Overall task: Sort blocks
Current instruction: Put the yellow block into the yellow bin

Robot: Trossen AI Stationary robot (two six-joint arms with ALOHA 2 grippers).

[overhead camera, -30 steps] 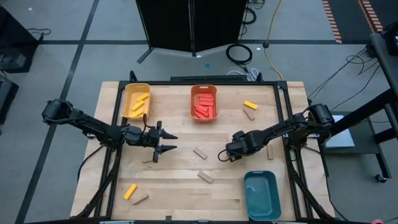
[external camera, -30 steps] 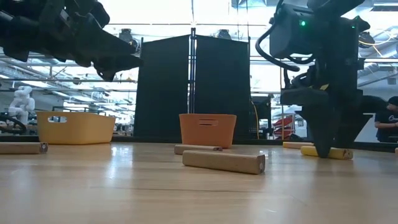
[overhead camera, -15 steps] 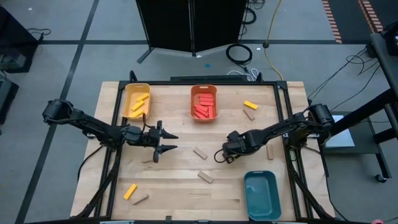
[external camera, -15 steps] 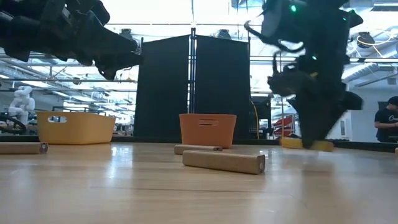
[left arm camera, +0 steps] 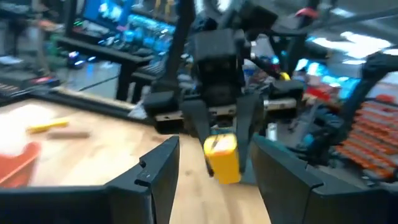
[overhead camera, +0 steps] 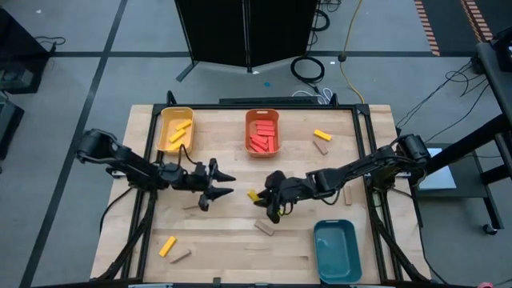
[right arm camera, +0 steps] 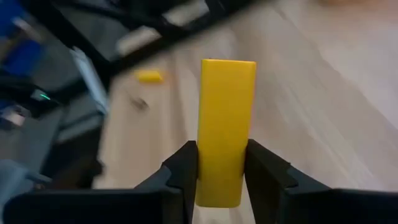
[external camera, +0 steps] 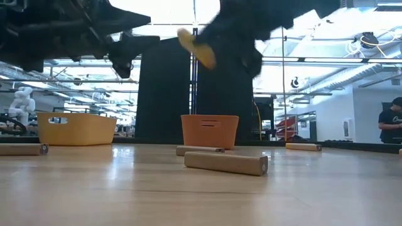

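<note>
Blocks are what I'm sorting, and one yellow block [right arm camera: 225, 130] is pinched between my right gripper [overhead camera: 270, 200]'s fingers, its free end sticking out ahead of them, lifted clear of the table [overhead camera: 232, 240]. My left gripper [overhead camera: 218, 186] hangs spread and empty just across from it, tips aimed at the block. I judge this a hand-over toward the yellow bin [overhead camera: 174, 130] behind the left arm: I'd keep the block level and let the left fingers straddle its free end. Tan blocks [overhead camera: 264, 227] lie just beneath the right gripper; open boards lie on the left gripper's side.
</note>
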